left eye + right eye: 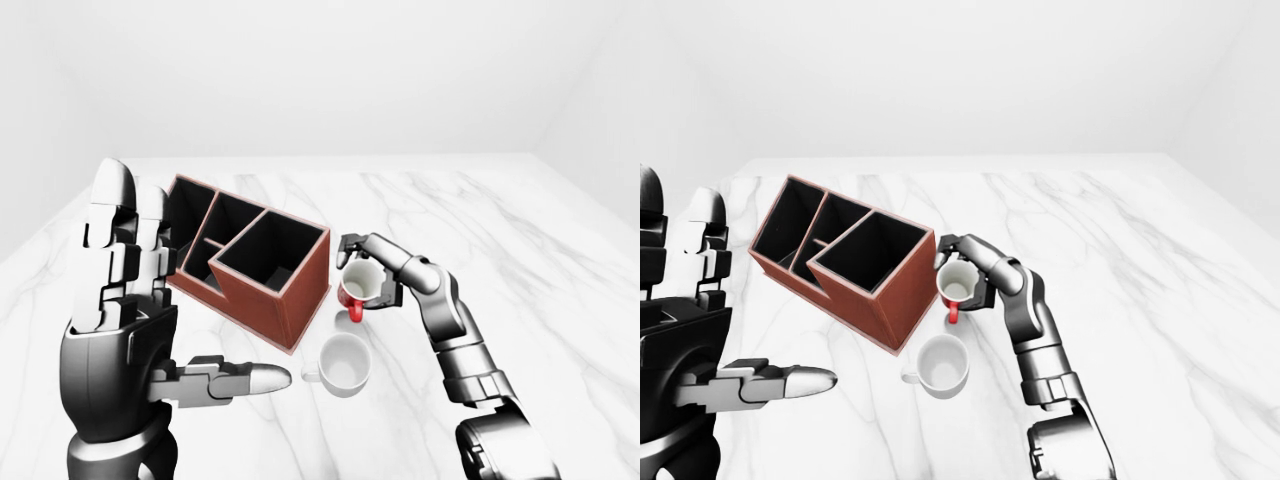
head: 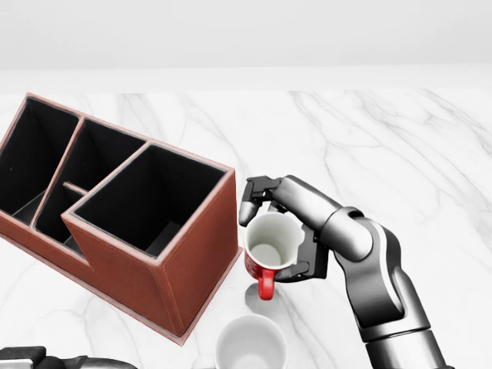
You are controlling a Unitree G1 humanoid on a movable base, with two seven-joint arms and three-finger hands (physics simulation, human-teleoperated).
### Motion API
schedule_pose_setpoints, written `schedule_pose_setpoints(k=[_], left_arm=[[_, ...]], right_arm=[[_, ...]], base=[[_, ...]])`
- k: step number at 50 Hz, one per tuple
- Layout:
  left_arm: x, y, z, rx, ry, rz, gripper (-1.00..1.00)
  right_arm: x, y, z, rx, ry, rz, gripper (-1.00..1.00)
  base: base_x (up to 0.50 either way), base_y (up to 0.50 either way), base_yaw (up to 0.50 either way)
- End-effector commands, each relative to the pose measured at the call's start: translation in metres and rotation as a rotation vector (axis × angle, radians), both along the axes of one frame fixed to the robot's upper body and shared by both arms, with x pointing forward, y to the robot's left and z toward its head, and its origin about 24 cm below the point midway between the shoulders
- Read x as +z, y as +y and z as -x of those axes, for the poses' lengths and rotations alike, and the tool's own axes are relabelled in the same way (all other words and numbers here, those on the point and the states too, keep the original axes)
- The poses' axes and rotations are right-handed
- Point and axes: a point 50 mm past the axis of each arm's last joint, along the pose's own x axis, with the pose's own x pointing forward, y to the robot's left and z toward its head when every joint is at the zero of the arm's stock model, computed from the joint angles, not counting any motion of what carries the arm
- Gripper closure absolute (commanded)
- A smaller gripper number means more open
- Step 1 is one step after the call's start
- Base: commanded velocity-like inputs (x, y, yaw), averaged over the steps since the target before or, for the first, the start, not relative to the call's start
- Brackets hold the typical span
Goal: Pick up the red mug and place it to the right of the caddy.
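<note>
I hold the glossy red ceramic mug with the white interior in my right hand, fingers wrapped round its rim and body. The mug is upright, mouth up, handle pointing toward the bottom of the head view. It sits just beside the right wall of the brown leather four-compartment caddy, apparently just above the white marble desk. I judge the target spot is directly below; lowering is what remains. A plain white mug stands near, below the caddy's corner. My left hand is spread wide, empty, well apart from the caddy.
</note>
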Motion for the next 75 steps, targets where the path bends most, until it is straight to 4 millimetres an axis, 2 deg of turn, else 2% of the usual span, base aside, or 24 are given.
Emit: schedule_pose_setpoints(k=[1, 4, 18, 40, 50, 75], left_arm=[[0.0, 0.0, 0.0, 0.0, -0.003, 0.0, -1.0], [0.0, 0.0, 0.0, -0.001, 0.002, 0.001, -1.0], [0.001, 0.0, 0.0, -0.001, -0.004, 0.002, -1.0], [0.0, 0.001, 0.001, -0.004, 0.0, 0.005, -1.0], [0.0, 0.001, 0.001, -0.003, 0.003, 0.006, -1.0], [0.0, 0.0, 0.001, -0.008, 0.003, 0.005, -1.0]], right_arm=[[-0.007, -0.002, -0.001, -0.021, 0.022, -0.028, 1.0], [-0.013, -0.007, -0.004, -0.054, 0.047, -0.041, 1.0], [-0.021, -0.008, -0.004, -0.068, 0.066, -0.047, 1.0], [-0.023, 0.004, -0.002, -0.046, 0.064, -0.03, 1.0], [-0.033, 0.001, -0.001, -0.07, 0.091, -0.035, 1.0], [-0.024, -0.002, -0.009, -0.09, 0.067, -0.054, 0.97]], base=[[0.0, 0.0, 0.0], [0.0, 0.0, 0.0], [0.0, 0.0, 0.0], [0.0, 0.0, 0.0], [0.0, 0.0, 0.0], [0.0, 0.0, 0.0]])
